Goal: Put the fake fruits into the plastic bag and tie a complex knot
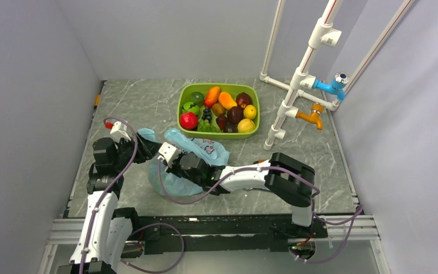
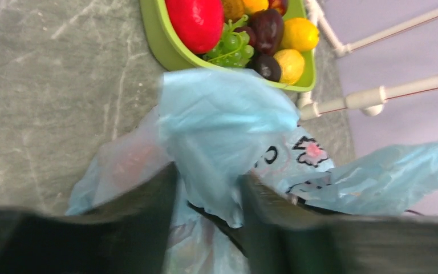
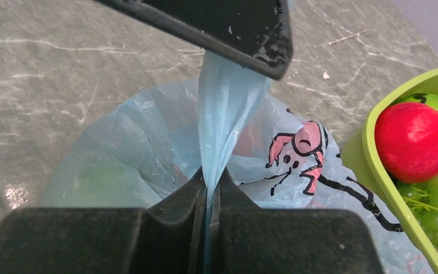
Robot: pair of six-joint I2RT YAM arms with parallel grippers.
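Observation:
The light-blue plastic bag point(image 1: 191, 171) lies on the table in front of the lime-green tray point(image 1: 219, 135). Red and green shapes show through its film. My right gripper point(image 3: 210, 185) is shut on a stretched strip of the bag point(image 3: 222, 114), which runs up behind my left gripper's finger point(image 3: 228, 28). In the top view my right gripper point(image 1: 174, 161) is over the bag's left part. My left gripper point(image 2: 205, 200) is open, its blurred fingers on either side of a flap of the bag point(image 2: 222, 125). Several fake fruits point(image 1: 228, 111) lie in the tray. No knot shows.
A white pipe frame point(image 1: 296, 85) with a blue tap point(image 1: 333, 85) and an orange tap point(image 1: 311, 116) stands right of the tray. Grey walls close the table on the left, back and right. The tray's rim shows in the wrist views point(image 2: 165, 43) point(image 3: 370, 165).

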